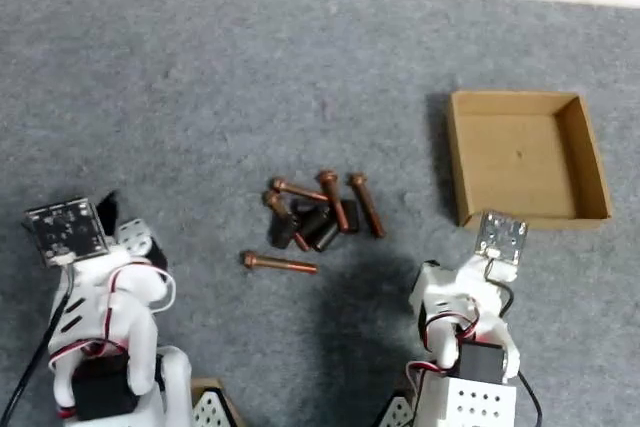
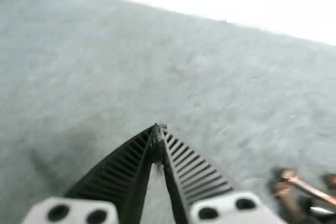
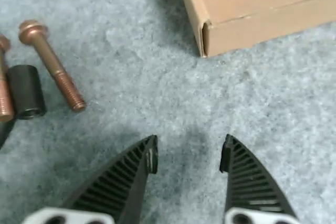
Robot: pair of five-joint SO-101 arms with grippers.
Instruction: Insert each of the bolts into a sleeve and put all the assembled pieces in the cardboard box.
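Left gripper (image 2: 158, 131): fingers pressed together, over bare table (image 1: 180, 77) | Right gripper (image 3: 189, 153): fingers spread, near box (image 1: 598, 173) corner | Bolts (image 1: 366, 205), sleeves (image 1: 318, 225): lay heaped mid-table, outside box.

2 white arms (image 1: 112, 312), black ribbed fingers (image 3: 118, 187)

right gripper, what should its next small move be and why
Probably shift the right gripper over the nearest bolt: it hangs open and empty above bare carpet, and the cardboard box holds nothing yet.
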